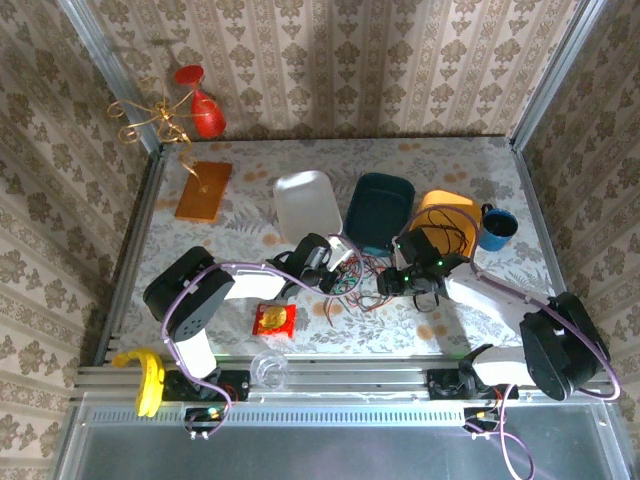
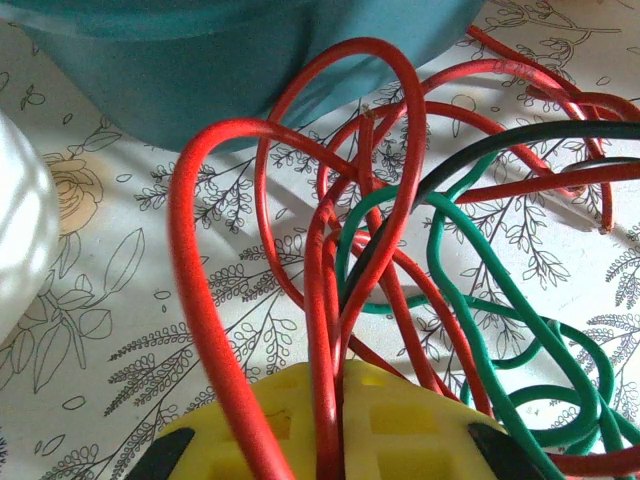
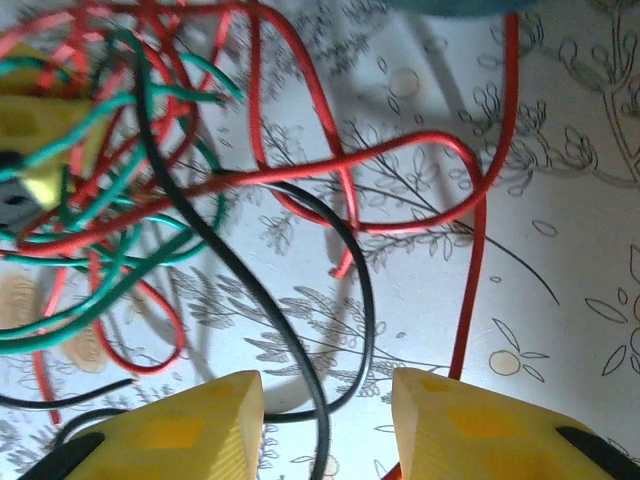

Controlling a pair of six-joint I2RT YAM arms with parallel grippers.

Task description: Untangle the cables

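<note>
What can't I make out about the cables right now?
- Top view: the tangle is too small to trace any crossing.
- Left wrist view: the red cable vanishes between the left gripper's fingers, which hide the gripped stretch.
- Right wrist view: the black cable leaves the bottom edge; the far tangle is blurred.

Floral-clothed table (image 1: 250, 225) with wooden board (image 1: 203, 190), white tray (image 1: 305, 203), teal bin (image 1: 380, 208), blue mug (image 1: 497, 228), snack packet (image 1: 273, 320), tangled cables (image 1: 355, 283)

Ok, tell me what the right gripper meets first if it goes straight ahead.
The black cable: it runs through the gap between the right gripper's open fingers, so contact would come almost at once. Beyond it lie loops of red cable, though depth is unclear.
</note>
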